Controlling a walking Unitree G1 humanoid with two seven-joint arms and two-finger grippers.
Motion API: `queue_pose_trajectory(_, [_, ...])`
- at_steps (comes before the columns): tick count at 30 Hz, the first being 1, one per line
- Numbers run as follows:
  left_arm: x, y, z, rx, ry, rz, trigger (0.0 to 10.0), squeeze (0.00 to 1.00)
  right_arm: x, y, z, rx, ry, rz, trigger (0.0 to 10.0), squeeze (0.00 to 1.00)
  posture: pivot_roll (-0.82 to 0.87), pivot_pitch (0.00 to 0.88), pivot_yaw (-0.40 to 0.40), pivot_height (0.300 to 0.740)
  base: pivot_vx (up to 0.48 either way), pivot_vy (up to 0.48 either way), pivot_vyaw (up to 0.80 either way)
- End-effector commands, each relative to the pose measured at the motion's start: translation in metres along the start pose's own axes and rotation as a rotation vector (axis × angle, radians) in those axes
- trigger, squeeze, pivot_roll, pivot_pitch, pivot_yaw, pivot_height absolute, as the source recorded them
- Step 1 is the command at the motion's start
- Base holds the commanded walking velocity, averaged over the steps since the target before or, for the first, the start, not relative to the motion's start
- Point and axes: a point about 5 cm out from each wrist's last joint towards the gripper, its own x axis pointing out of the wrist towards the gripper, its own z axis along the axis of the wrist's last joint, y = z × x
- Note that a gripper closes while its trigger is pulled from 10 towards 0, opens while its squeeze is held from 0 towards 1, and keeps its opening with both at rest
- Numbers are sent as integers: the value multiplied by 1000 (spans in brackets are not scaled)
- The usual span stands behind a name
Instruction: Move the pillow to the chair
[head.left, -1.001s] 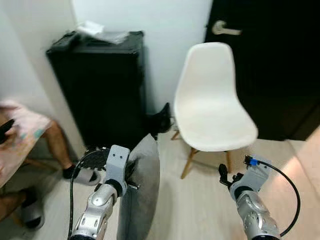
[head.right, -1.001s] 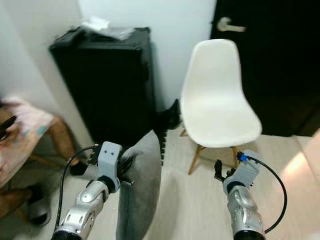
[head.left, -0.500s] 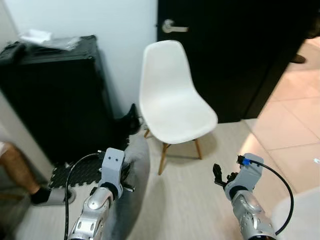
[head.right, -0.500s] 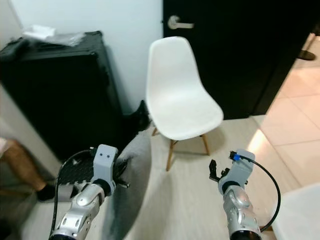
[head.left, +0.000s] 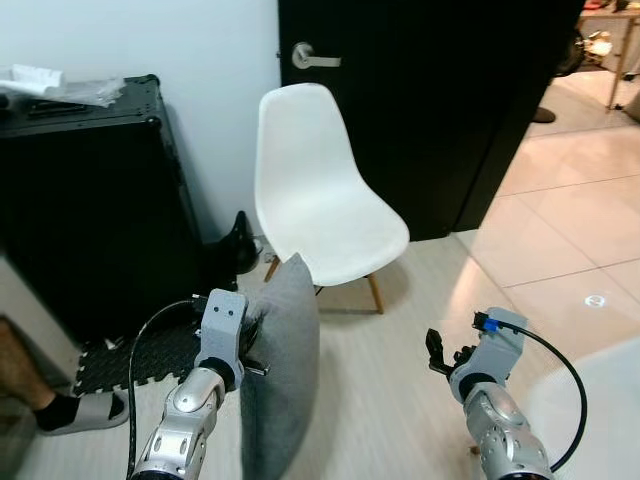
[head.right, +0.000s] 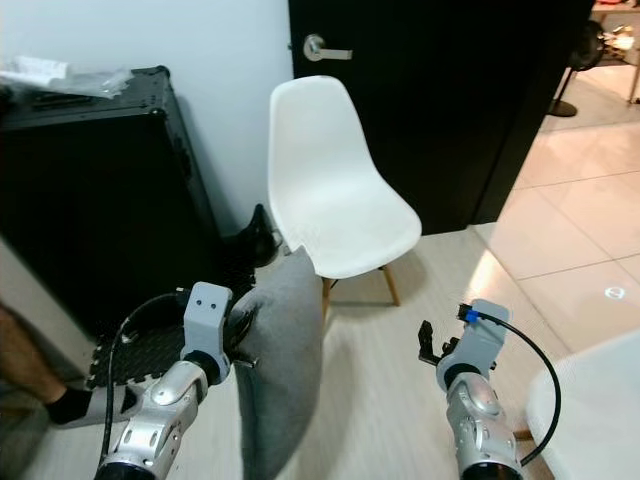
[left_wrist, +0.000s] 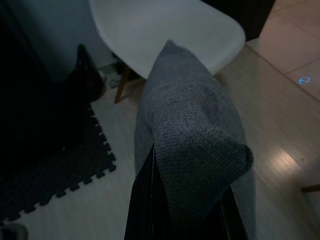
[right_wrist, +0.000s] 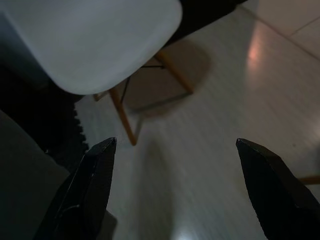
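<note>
Your pillow (head.left: 282, 375) now stands upright on edge in front of the chair (head.left: 318, 195); half a second back it looked blurred and lower, and the camera has swung so the chair sits further left and more tiled floor (head.left: 560, 230) shows on the right. The pillow is grey, coarse knit, soft and bulging, its top corner reaching just under the chair's front lip. Your left gripper (left_wrist: 185, 210) is clamped on the pillow's near edge, black fingers (left_wrist: 142, 200) pinching the fabric on either side, so the pillow hangs forward of that wrist, toward the seat. The chair is a smooth white moulded shell on thin wooden legs, seat bare. Your right gripper (right_wrist: 175, 185) hovers low to the right, well apart from the pillow, fingers spread wide with nothing between them, pale plank flooring beneath. Left of the chair there's a boxy black case (head.left: 95, 200) with clear plastic wrap on top, a dark foam mat (head.left: 130, 355) at its foot, and a person's leg and sandal (head.left: 65, 410) beside it. Behind the chair, a black door (head.left: 420, 100) with a metal lever handle.
</note>
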Motion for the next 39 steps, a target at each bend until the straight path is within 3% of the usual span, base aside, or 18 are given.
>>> queue_pose_trajectory(1, [1,3,14,-7,-64,10,10000,0,0,1,-2,-15,4,-1,10000,0,-65,59,23,740,0,0,0])
queue_pose_trajectory(12, [0,5,14,-15,-65,15,10000,0,-1,2,-2,-8,-4,3,10000,0,-66,62,26,740,241,0,0])
queue_pose_trajectory(31, [1,1,19,-17,-78,0,10000,0,-1,3,-1,-3,-10,22,10000,0,-65,62,22,740,288,0,-583])
queue_pose_trajectory(39, [3,-2,28,-17,-105,-12,10000,0,-1,3,0,-5,-16,16,10000,0,-67,60,23,740,300,0,0])
